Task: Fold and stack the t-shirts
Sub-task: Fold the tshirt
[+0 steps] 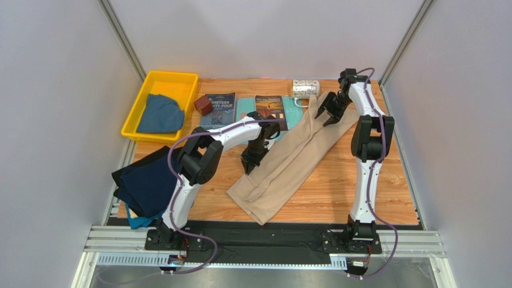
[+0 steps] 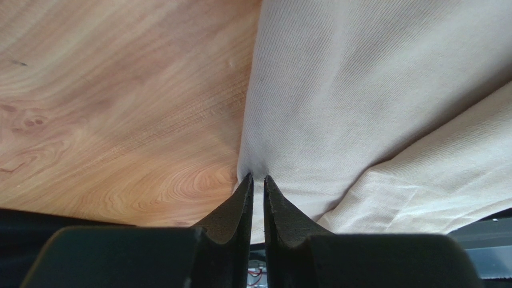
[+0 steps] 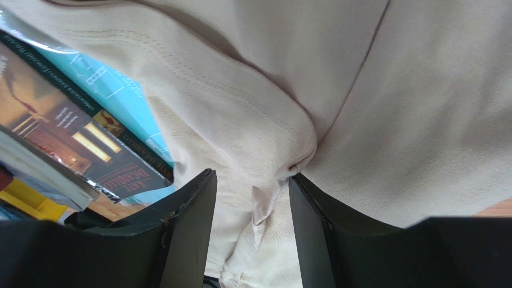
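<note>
A large beige t-shirt [image 1: 294, 150] lies folded into a long diagonal strip across the wooden table. My left gripper [image 1: 248, 165] sits at the strip's left edge. In the left wrist view its tips [image 2: 257, 177] rest against the cloth's edge [image 2: 372, 90], a narrow gap between the jaws. My right gripper [image 1: 327, 117] is over the strip's far end. Its jaws [image 3: 252, 174] stand apart with a loose fold of beige cloth [image 3: 240, 90] between them. A dark navy shirt [image 1: 147, 183] lies over a teal one [image 1: 141, 221] at the table's left edge. A dusty blue shirt [image 1: 159, 114] lies in the yellow bin.
The yellow bin [image 1: 174, 75] stands at the back left. Along the back are a brown block [image 1: 203, 105], two books [image 1: 217, 108] [image 1: 269, 108] on a light-teal board [image 1: 292, 111], and a white patterned mug. The beige shirt's far end overlaps the board.
</note>
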